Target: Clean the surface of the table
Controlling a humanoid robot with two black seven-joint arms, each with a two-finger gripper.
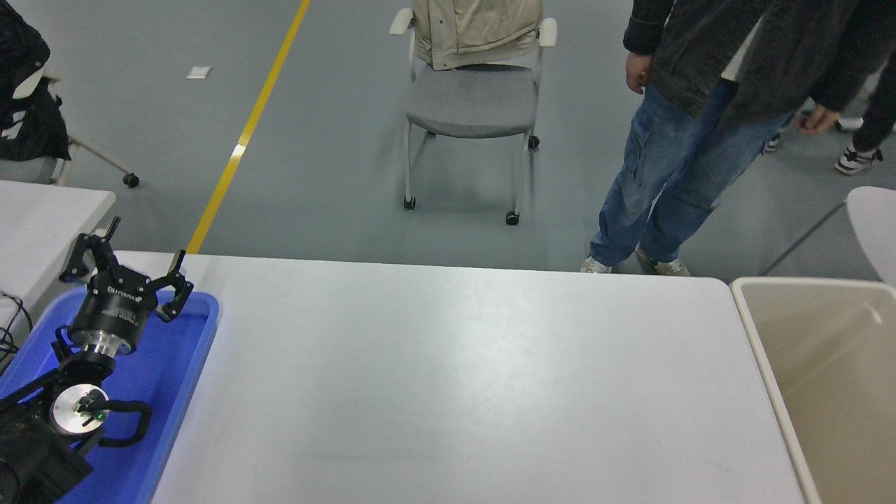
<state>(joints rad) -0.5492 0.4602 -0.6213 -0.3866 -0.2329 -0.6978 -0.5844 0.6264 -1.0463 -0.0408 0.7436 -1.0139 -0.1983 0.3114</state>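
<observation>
The table surface (448, 378) is a wide matte white top with rounded corners, and nothing lies on its bare white area. My left gripper (126, 262) is parked at the lower left, above the far end of a blue tray, with its fingers spread open and holding nothing. My right arm and its gripper are out of view.
A blue tray (189, 350) sits on the table's left end under the left arm. A beige bin (826, 378) stands against the table's right edge. A person in jeans (672, 175) stands beyond the far right corner. A grey chair (472, 105) is behind the table.
</observation>
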